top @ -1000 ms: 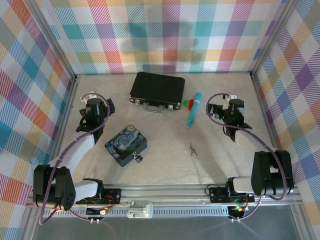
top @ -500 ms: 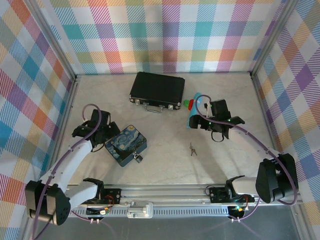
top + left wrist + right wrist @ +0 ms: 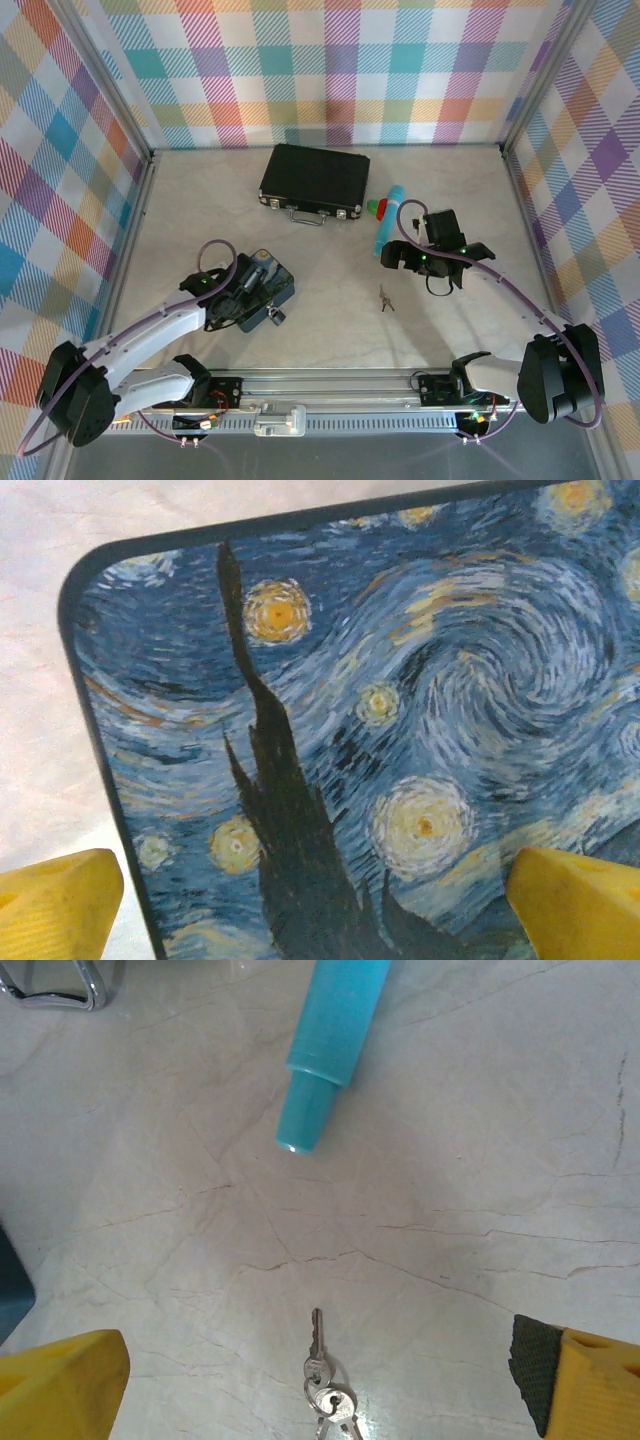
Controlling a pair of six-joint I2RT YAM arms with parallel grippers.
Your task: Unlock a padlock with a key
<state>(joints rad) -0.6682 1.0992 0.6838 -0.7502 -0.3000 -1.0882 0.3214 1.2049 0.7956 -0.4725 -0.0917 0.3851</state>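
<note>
Hovering open-jawed: left end effector (image 3: 318, 905) over the shut tin (image 3: 450, 680), right end effector (image 3: 318, 1378) near key (image 3: 316, 1335).

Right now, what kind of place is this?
Probably a robot test cell, not a home: plaid walls box in a marble-look table, an aluminium rail runs along its near edge, and a black case lies on it.
</note>
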